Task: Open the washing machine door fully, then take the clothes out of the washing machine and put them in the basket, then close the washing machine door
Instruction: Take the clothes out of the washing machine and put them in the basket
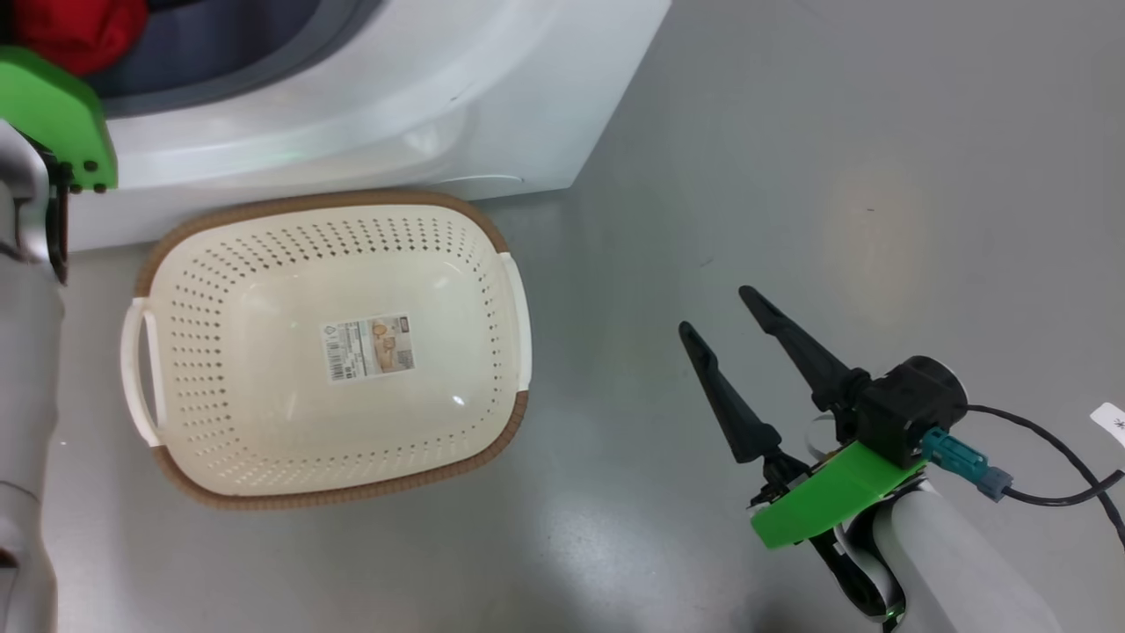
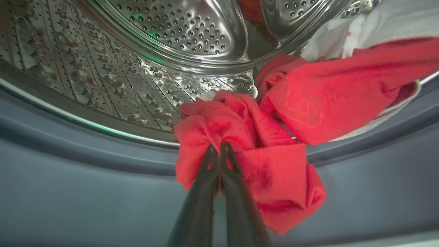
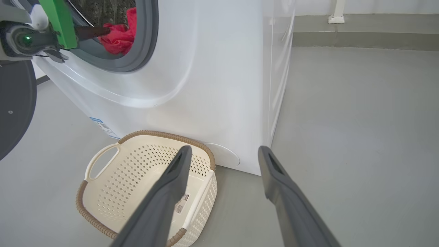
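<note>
Left gripper point(image 2: 219, 148): jaws clenched on a fold of a red garment point(image 2: 267, 178). The pinch is at the drum mouth, and the cloth hangs over the grey rubber ring point(image 2: 68, 192). More red and white clothes point(image 2: 329, 99) lie just behind, on the lip of the perforated steel drum point(image 2: 178, 34).

Right gripper point(image 1: 714, 309): jaws released and spread wide, above bare floor point(image 1: 879, 176), to the right of the basket point(image 1: 334, 200).

Basket stands on the floor, close against the washing machine point(image 1: 492, 97) front, with a sticker point(image 1: 367, 348) on its bottom.

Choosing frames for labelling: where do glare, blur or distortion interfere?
Left wrist view: glare on the perforated steel drum, wide-lens bowing, dark fingers blurred up close; head view: soft sheen on the grey floor; right wrist view: evenly lit, no harsh glare.
</note>
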Tool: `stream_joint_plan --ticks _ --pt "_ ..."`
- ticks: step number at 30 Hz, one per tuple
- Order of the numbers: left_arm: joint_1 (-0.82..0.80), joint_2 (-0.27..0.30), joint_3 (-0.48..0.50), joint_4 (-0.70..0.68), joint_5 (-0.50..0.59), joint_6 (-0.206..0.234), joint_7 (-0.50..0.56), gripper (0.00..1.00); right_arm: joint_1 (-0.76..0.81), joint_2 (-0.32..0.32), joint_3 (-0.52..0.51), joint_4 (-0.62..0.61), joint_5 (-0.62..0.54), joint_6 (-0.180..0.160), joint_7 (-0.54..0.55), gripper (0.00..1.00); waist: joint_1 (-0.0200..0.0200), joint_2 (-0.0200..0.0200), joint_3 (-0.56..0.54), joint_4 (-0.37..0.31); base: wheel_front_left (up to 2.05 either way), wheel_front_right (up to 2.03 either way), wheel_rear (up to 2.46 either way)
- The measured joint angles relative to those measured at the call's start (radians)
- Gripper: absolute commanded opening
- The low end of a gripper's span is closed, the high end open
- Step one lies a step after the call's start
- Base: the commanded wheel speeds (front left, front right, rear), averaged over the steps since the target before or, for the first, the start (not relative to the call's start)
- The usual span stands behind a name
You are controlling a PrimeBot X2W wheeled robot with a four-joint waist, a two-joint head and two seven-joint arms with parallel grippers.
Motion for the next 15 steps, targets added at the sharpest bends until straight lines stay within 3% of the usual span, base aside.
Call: stream_joint_plan --ticks 8,15 --pt "0.064 -0.006 0.012 -0.105 -0.021 -0.019 -0.059 0.00 0.000 -0.002 -0.006 -0.001 0.000 0.000 0.000 1.00 0.0000 0.0000 -0.019 0.028 0.00 0.00 0.00" --pt "0.191 -0.009 0.041 -0.366 -0.048 -0.017 -0.059 0.00 0.001 -0.010 -0.011 -0.004 0.000 0.000 0.000 1.00 0.0000 0.0000 -0.041 0.052 0.00 0.00 0.00"
